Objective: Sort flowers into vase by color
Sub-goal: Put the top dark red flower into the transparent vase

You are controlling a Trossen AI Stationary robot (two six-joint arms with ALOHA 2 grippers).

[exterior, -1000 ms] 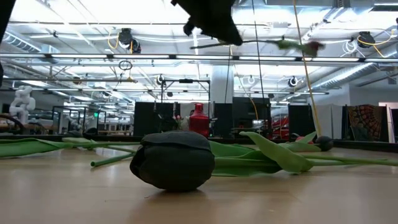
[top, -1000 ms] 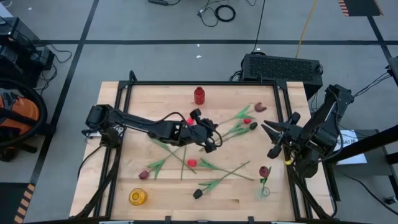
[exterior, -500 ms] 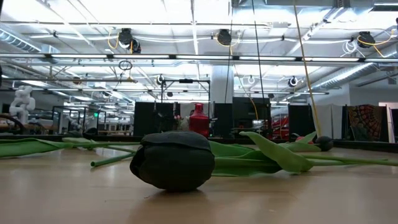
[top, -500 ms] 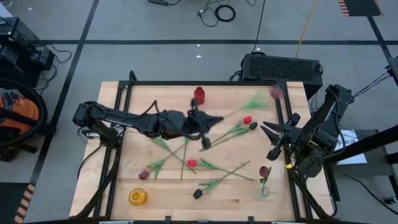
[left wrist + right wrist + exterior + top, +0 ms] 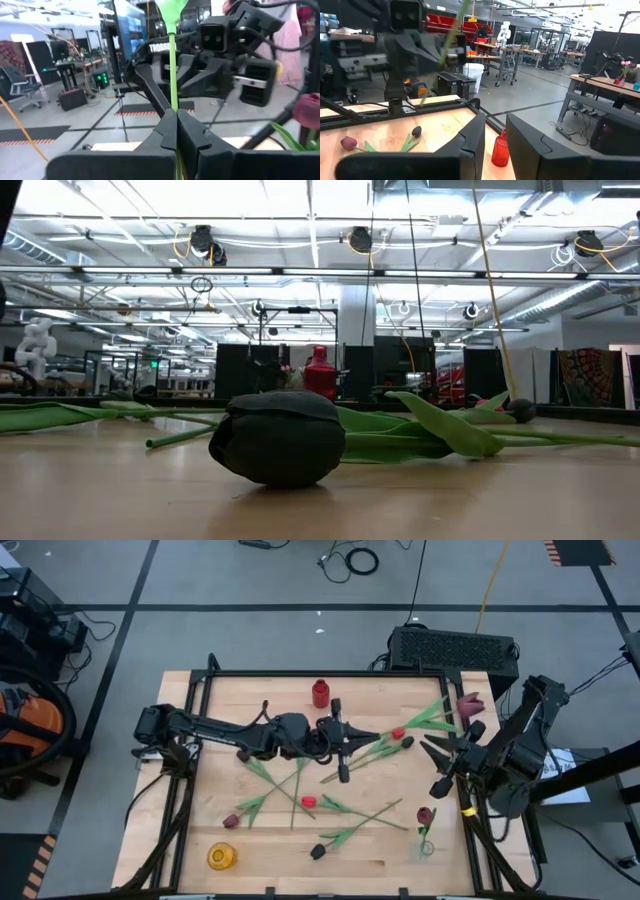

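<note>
Left pincer (image 5: 176, 131) clamping tulip stem (image 5: 172, 75), maroon head (image 5: 468, 704) beyond

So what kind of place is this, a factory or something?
More likely a robotics lab or workshop, I'd guess. Beyond the wooden table there are workbenches on a bare concrete floor, exposed ceiling lights and pipes, and a white humanoid robot standing in the background.

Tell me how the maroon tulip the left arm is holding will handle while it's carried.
The maroon artificial tulip is probably light. Its thin green stem, pinched far from the head in the left gripper, likely sways. It looks slender enough to slip or twist.
</note>
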